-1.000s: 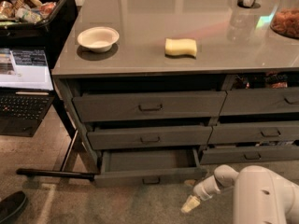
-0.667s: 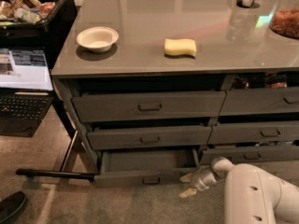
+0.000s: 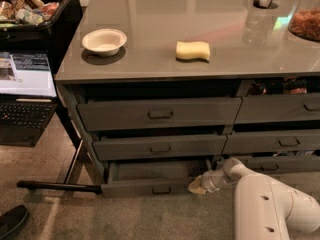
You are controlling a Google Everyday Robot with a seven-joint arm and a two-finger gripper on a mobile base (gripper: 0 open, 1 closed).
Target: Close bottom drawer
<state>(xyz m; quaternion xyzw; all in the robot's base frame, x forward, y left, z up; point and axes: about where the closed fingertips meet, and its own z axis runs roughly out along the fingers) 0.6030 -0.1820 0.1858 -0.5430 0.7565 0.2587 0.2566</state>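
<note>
The bottom drawer [image 3: 150,186] is a wide dark grey drawer with a low front panel and a small central pull handle [image 3: 161,189]. It stands pulled out a little at the foot of the cabinet, and its grey inside shows from above. My gripper [image 3: 196,186] is at the right end of the drawer's front panel, touching or almost touching it. My white arm [image 3: 270,204] reaches in from the lower right.
Two taller grey drawers [image 3: 160,115] sit above it, slightly open. The countertop holds a white bowl [image 3: 104,41] and a yellow sponge [image 3: 192,50]. A laptop [image 3: 25,91] is at the left. A black bar [image 3: 57,186] lies on the floor at the left.
My gripper has moved left and up from the floor in front of the cabinet to the right end of the bottom drawer's front. The drawer has moved in slightly.
</note>
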